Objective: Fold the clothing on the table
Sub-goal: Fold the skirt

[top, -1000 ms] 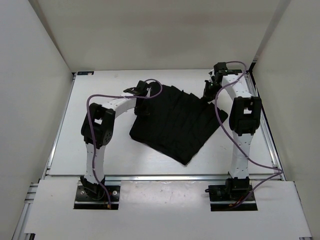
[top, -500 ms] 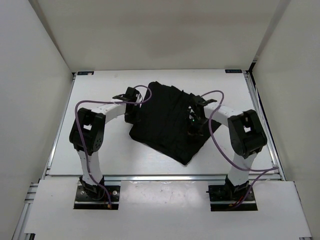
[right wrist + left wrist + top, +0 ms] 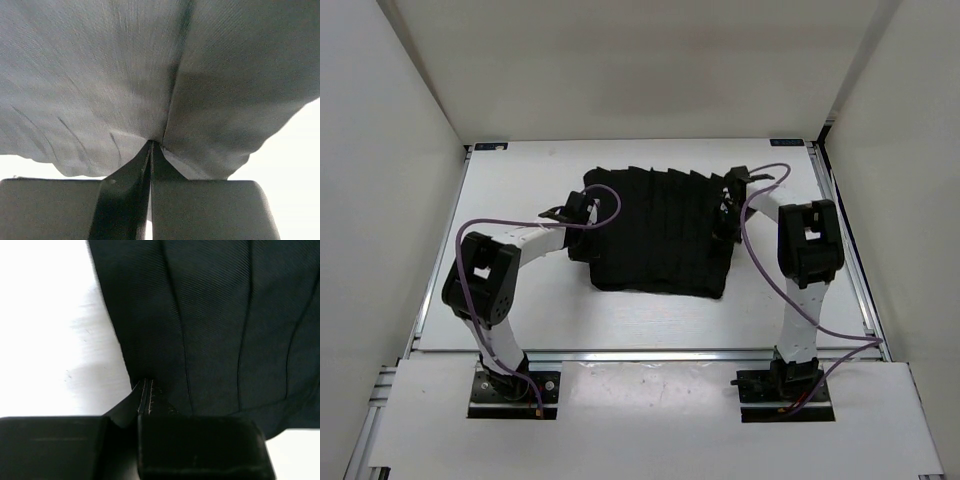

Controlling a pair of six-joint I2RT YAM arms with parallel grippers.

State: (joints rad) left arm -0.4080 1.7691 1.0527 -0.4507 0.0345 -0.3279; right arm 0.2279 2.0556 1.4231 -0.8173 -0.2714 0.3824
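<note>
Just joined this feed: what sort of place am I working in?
Likely a lab test cell: white walls enclose a rail-edged table, with two robot arms bolted at its near edge.

Bright, even overhead light; the white table (image 3: 650, 320) carries only faint shadows beside the clothing (image 3: 660, 240), whose black pleats lose detail. The left wrist view blows the table out; the right wrist view washes the fabric grey

A black pleated skirt (image 3: 660, 235) is lying spread out on the white counter (image 3: 520, 300), sitting midway between the left and right edges and closer to the far edge. Its pleats are running from far to near. Its near edge is lying roughly straight, while its far edge is showing a jagged line.
</note>
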